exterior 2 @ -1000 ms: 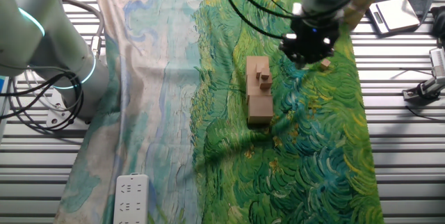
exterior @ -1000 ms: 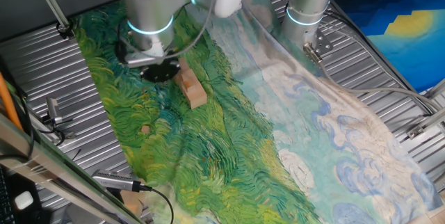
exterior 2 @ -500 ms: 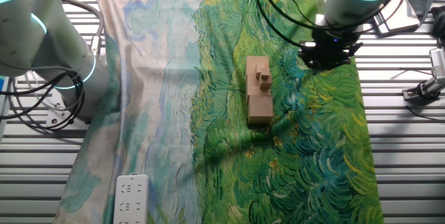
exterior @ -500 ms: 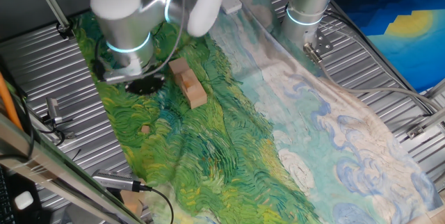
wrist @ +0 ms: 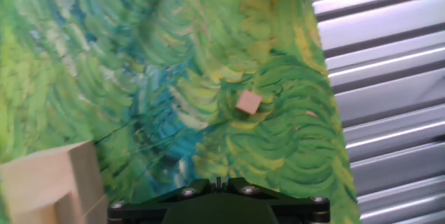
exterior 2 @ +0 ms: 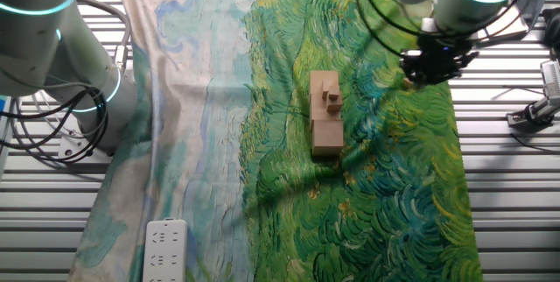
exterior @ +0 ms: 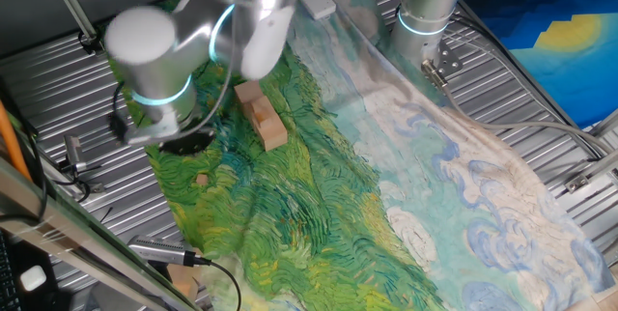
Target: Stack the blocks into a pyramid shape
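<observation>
I count three large blocks (exterior 2: 325, 114) in a row on the green cloth (exterior 2: 394, 194), two small ones on top, and one small loose cube (wrist: 248, 102) lying apart near the cloth's edge by the ribbed counter (exterior 2: 507, 168). All are plain pale wood. My fingers (exterior 2: 435, 65) have shifted sideways since a second ago; whether they're parted, I cannot tell.
</observation>
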You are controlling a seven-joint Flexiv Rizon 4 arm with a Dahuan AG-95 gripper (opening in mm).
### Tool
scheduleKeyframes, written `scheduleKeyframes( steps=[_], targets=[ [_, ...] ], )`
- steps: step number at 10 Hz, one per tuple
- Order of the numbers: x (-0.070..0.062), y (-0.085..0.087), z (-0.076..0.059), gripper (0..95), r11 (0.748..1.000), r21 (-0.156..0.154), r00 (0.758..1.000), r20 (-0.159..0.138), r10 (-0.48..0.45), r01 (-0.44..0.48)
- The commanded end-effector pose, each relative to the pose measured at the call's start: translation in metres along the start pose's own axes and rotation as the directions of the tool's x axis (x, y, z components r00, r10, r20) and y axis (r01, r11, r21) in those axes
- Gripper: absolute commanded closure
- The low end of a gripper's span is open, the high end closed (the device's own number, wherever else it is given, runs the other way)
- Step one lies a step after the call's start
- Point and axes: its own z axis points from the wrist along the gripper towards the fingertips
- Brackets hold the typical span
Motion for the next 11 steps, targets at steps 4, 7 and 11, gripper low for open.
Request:
scheduleKeyframes(
  steps=[4,7,11],
  targets=[
    [-0.026,-0.004,0.011,38.0,1.000,-0.002,1.000,0.025,0.017,-0.017],
    [-0.036,0.000,0.021,38.0,1.000,0.002,0.999,0.026,0.025,-0.025],
    [-0.032,0.005,0.033,38.0,1.000,0.005,0.999,0.036,0.023,-0.024]
  ],
)
